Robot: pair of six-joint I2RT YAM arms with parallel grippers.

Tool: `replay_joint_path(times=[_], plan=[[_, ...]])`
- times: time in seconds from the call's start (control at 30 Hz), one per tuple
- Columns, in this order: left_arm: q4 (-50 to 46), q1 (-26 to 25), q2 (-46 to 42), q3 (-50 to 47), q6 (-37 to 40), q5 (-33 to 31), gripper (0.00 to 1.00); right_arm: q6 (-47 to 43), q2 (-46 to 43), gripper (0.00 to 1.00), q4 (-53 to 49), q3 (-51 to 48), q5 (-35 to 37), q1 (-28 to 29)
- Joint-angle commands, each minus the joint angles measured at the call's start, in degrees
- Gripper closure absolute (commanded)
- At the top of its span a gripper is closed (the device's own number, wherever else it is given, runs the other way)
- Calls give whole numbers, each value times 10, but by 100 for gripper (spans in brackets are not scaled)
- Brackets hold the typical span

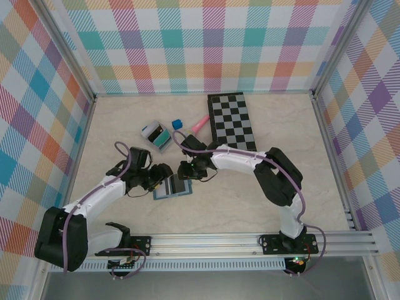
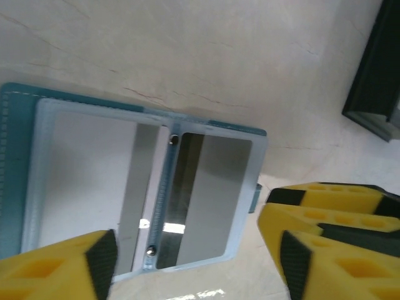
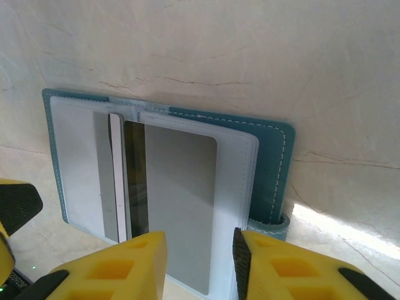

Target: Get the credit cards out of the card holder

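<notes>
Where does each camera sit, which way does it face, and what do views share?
Top external: above and behind the arms, facing down at the table; both arms show, left gripper and right gripper at the card holder.
Left wrist: on the left arm, looking down onto the open card holder; its yellow fingers at the bottom.
Right wrist: on the right arm, looking down onto the card holder; its yellow fingers at the bottom.
Shared: all three see the card holder.
</notes>
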Motion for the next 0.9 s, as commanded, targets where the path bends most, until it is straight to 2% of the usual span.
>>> replay_joint_path(times=[0.0, 0.2, 0.43, 0.87], plan=[[48, 5, 20, -11, -6, 35, 46, 3, 18, 68, -20, 24, -10, 0], [71, 5, 53, -17, -5, 51, 58, 1, 31, 72, -22, 28, -15, 0], [73, 5, 80, -19, -2, 51, 66, 3, 48, 73, -39, 38, -12, 0], [76, 5, 116, -18, 21, 40, 70, 6, 68, 74, -68, 44, 1, -2]])
